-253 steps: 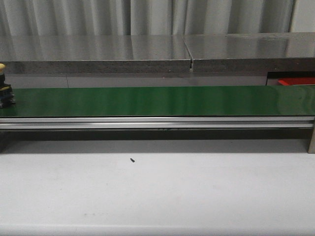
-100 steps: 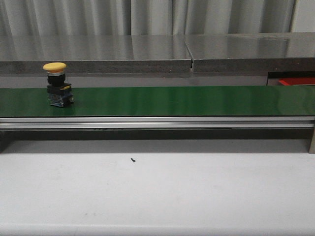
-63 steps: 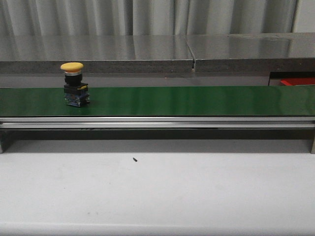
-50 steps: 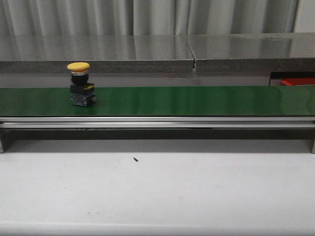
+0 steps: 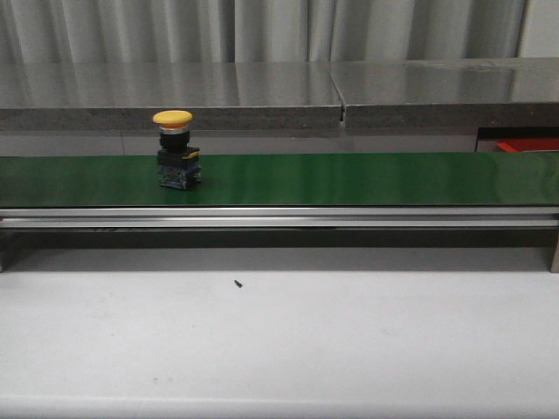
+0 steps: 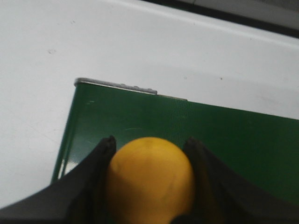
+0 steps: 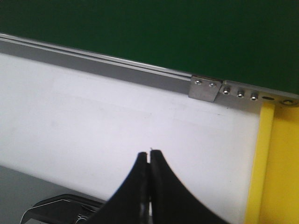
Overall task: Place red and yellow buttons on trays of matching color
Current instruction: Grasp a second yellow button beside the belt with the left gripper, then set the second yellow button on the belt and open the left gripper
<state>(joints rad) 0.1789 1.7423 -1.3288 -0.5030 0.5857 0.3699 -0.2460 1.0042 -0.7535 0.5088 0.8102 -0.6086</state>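
A yellow button (image 5: pixel 175 148) with a black and blue base stands upright on the green conveyor belt (image 5: pixel 349 179), left of its middle, with no gripper near it in the front view. In the left wrist view my left gripper (image 6: pixel 151 141) is shut on another yellow button (image 6: pixel 149 179), its fingers pressed to both sides of the dome, above the belt's end (image 6: pixel 224 140). My right gripper (image 7: pixel 150 151) is shut and empty over the white table, close to the yellow tray (image 7: pixel 275 163). A red tray (image 5: pixel 527 145) shows behind the belt's right end. No red button is in view.
A grey steel shelf (image 5: pixel 279 92) runs behind the belt, and an aluminium rail (image 5: pixel 279 216) runs along its front. A small dark speck (image 5: pixel 237 283) lies on the white table (image 5: pixel 279 340). A bracket with screws (image 7: pixel 205 88) sits on the belt frame.
The yellow button on the belt has ridden from the far left edge rightward to left of the middle. Neither arm shows in the front view.
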